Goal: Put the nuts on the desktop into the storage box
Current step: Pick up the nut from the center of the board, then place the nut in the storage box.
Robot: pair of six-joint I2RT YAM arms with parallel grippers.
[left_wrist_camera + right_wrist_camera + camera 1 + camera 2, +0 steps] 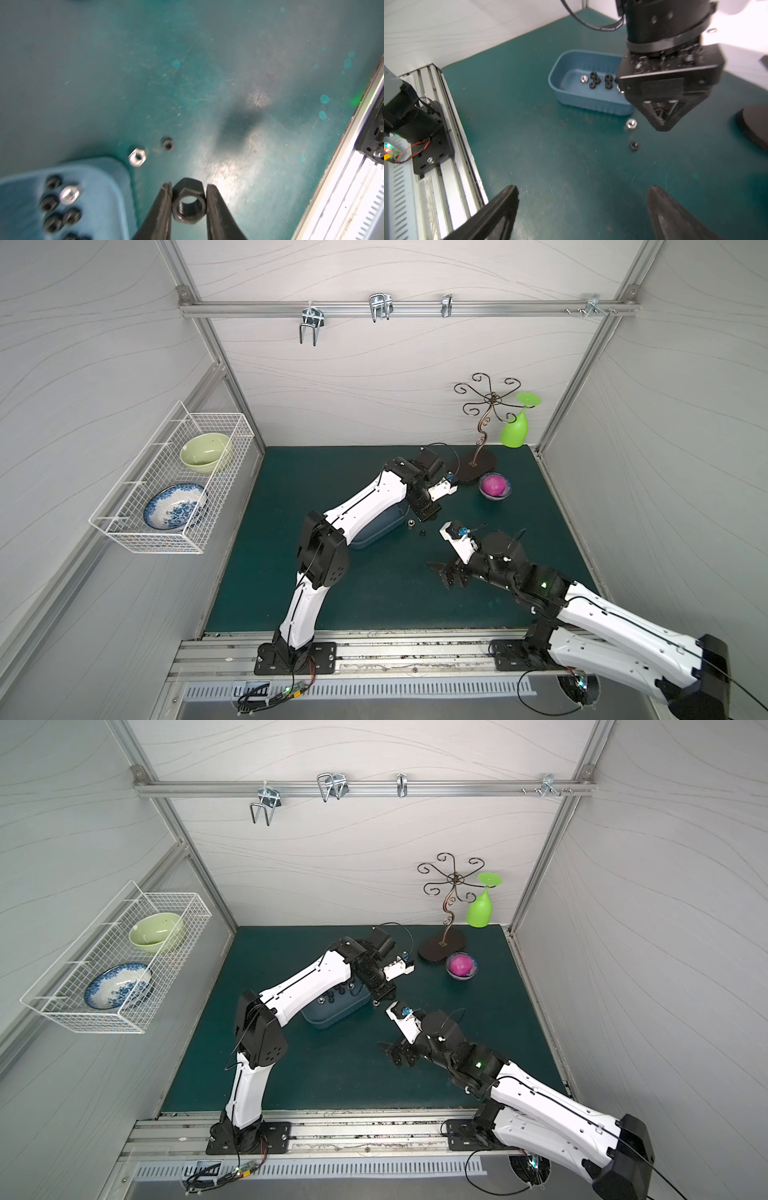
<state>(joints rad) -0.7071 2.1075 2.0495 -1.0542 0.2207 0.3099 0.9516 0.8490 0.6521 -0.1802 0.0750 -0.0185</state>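
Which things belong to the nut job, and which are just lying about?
Job: storage box with nuts; held nut in left claw; silver nut and black nut on desktop.
Lying about: wire basket, green bowl, patterned bowl, glass stand, green glass, small bowl.

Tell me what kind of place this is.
Probably a robot test booth in a lab, not a home: plain panels in an aluminium frame, two robot arms bolted to a front rail, and staged props such as a wire basket of bowls.
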